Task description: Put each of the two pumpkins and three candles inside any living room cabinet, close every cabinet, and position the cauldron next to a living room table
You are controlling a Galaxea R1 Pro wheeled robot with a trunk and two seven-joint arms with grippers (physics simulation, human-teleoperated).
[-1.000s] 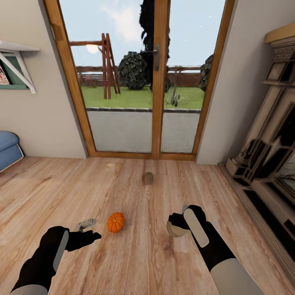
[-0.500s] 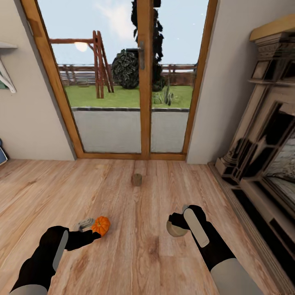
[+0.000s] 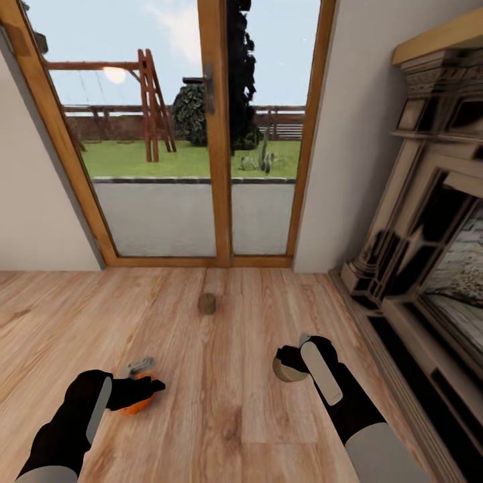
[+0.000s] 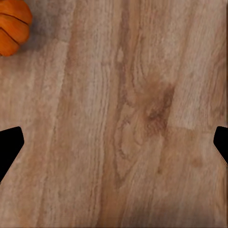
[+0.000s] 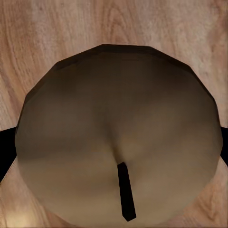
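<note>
An orange pumpkin (image 3: 136, 403) lies on the wood floor, partly covered by my left gripper (image 3: 147, 376), which hangs open just above it. In the left wrist view the pumpkin (image 4: 12, 23) sits off to one side of the spread fingers (image 4: 9, 148), not between them. My right gripper (image 3: 292, 366) is shut on a tan candle (image 3: 287, 371); its round top and dark wick (image 5: 124, 190) face the right wrist camera. A second candle (image 3: 206, 303) stands on the floor farther ahead, toward the glass door. Cabinet, table and cauldron are out of view.
A wood-framed glass double door (image 3: 216, 134) closes the far wall, with a garden behind it. A large stone fireplace (image 3: 429, 255) runs along the right side. Bare wood floor (image 3: 228, 416) lies between my arms.
The camera has swung to the right, so the door, the floor candle and the pumpkin slid left in the picture. The pumpkin now lies under my left gripper. The right gripper still holds its candle.
</note>
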